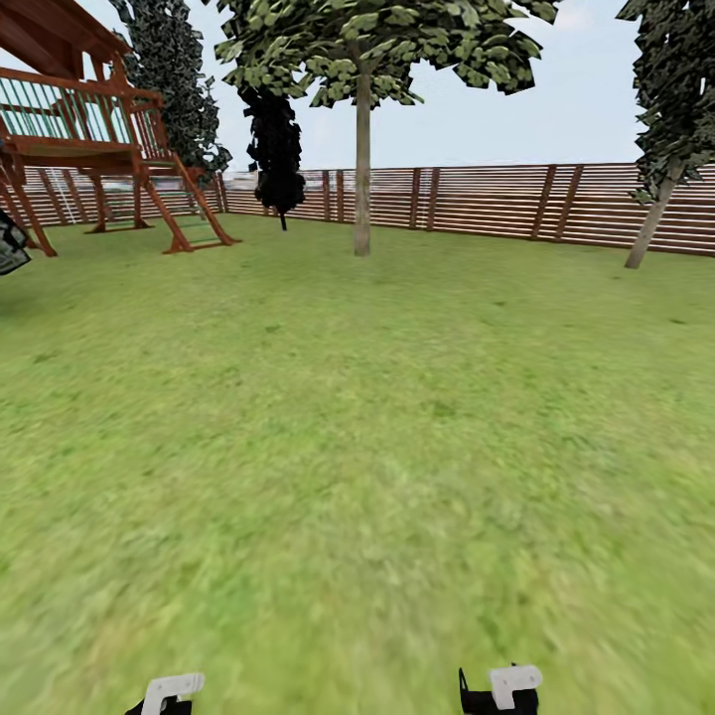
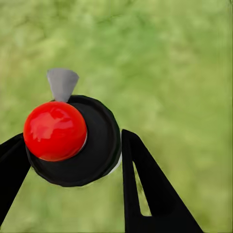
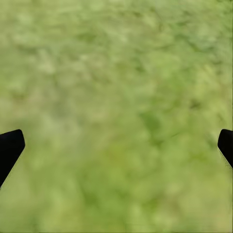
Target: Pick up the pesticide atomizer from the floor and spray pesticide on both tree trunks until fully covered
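Note:
In the left wrist view my left gripper [image 2: 73, 138] is shut on the pesticide atomizer [image 2: 73, 141], seen from above. It has a glossy red ball top, a round black cap and a grey nozzle [image 2: 62, 83], and one black finger [image 2: 145, 184] presses each side. Below it lies blurred lawn. My right gripper [image 3: 119, 138] is open over bare grass, its dark fingertips [image 3: 9, 148] far apart. In the head view one tree stands far ahead with a pale straight trunk [image 1: 362, 169]. A second tree's trunk [image 1: 650, 223] leans at the far right. At this distance I cannot make out any specks on the bark.
The garden lawn [image 1: 357, 447] stretches wide ahead to a brown slat fence [image 1: 497, 204]. A wooden play tower [image 1: 89, 129] stands at the far left, with dark narrow trees [image 1: 276, 149] behind it. A dark object [image 1: 10, 243] pokes in at the left edge.

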Robot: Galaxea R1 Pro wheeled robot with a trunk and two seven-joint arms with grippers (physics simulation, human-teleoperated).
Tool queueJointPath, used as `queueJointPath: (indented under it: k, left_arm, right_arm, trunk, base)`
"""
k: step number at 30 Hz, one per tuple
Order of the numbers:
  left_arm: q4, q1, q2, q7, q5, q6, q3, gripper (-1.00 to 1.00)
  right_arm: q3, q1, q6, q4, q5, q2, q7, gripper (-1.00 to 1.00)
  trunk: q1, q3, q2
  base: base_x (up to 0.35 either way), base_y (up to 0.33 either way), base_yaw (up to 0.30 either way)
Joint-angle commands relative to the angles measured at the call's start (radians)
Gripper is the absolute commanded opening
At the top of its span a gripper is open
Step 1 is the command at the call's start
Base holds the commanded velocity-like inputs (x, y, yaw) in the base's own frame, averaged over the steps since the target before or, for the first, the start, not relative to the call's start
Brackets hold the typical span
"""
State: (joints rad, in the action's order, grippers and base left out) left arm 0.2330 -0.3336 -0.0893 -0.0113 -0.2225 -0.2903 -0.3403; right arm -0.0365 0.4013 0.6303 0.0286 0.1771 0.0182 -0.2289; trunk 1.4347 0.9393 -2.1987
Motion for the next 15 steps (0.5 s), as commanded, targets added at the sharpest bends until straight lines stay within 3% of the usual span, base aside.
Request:
queueJointPath:
  k: [1,15]
  left_arm:
    - [-0.001,-0.001,0.000,-0.001,-0.010,-0.004,-0.008,-1.00]
    - [0.000,-0.001,0.000,-0.001,-0.010,-0.004,-0.008,-1.00]
  right_arm:
    - [-0.003,0.001,0.000,-0.001,0.009,0.000,-0.010,1.00]
    - [-0.003,0.001,0.000,-0.001,0.009,0.000,-0.010,1.00]
  trunk:
    - [0.000,0.001,0.000]
    - [0.000,0.001,0.000]
  base:
    - [0.339,0.000,0.000]
    - [0.339,0.000,0.000]
